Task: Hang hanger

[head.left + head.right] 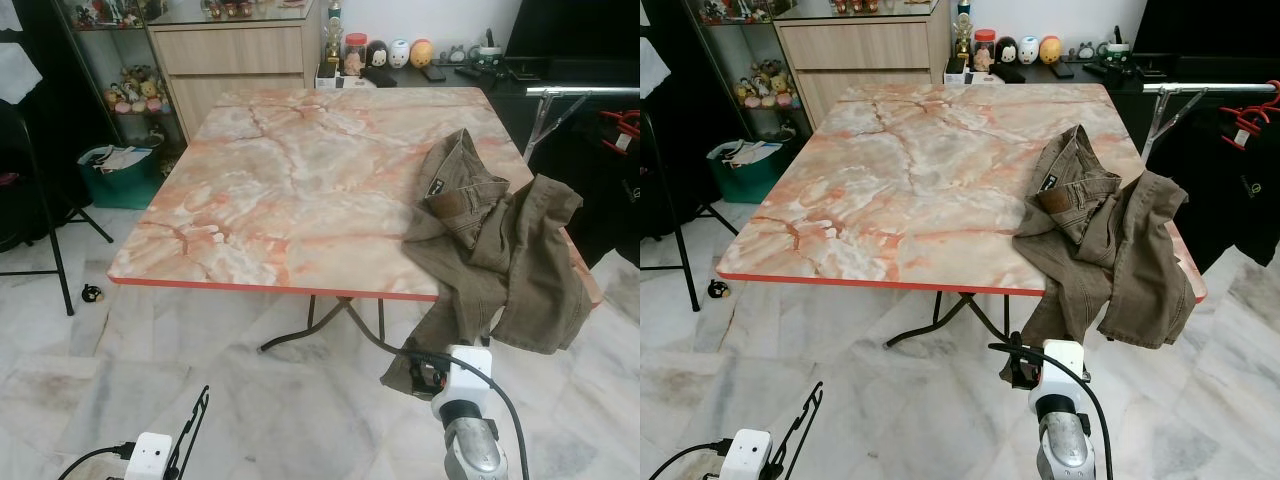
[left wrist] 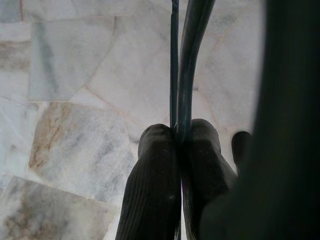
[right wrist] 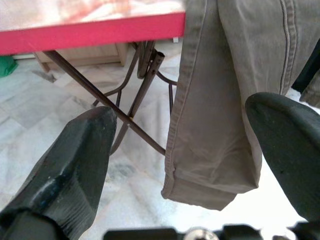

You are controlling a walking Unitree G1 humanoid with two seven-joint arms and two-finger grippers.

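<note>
On the table (image 1: 300,190), brown trousers (image 1: 500,250) hang over its near right edge. Below that edge the right gripper (image 3: 182,135) is wide open and empty. In front of the table, near its left end, the left gripper (image 2: 177,150) pinches a black hanger (image 1: 190,430).

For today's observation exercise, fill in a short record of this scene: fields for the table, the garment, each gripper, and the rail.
table: square marble-patterned table with a red edge on folding metal legs
garment: olive-brown trousers lying on the table's right side, one leg hanging over the front edge
left gripper: left gripper low over the floor, shut on a thin black hanger
right gripper: right gripper open, facing the hanging trouser leg
rail: silver clothes rail to the right, behind the table
</note>
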